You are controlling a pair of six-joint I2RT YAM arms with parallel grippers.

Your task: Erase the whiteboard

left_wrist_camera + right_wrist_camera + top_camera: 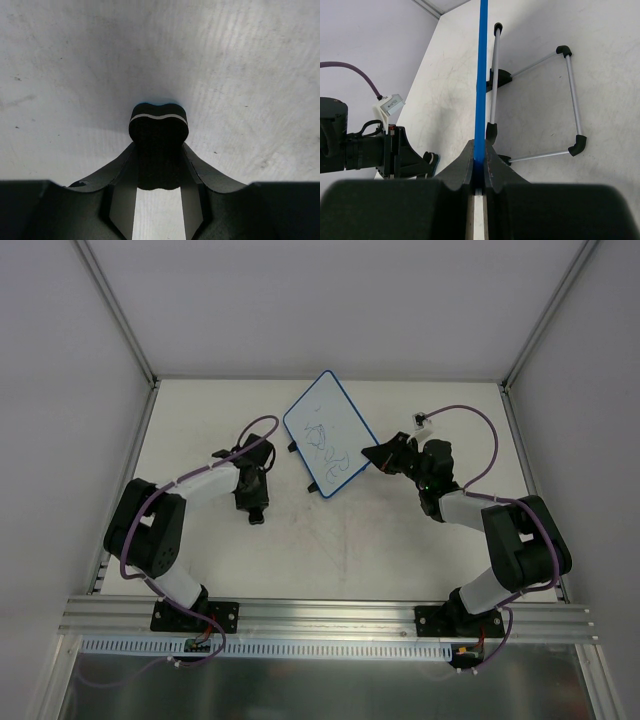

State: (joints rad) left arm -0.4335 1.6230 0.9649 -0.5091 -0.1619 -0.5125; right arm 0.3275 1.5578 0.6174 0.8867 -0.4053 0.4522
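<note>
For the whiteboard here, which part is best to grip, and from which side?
Its thin blue rim, edge-on from the right, where the right gripper is shut on it. The whiteboard stands propped on a wire stand, so the rim fits between the jaws, leaving the scribbled face free for the eraser in the left gripper.

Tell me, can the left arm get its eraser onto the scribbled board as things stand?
Probably yes. The left gripper, shut on the eraser, sits close beside the whiteboard, which the right gripper holds by its edge. Nothing stands between them on the table, and the board's scribbled face looks uncovered.
</note>
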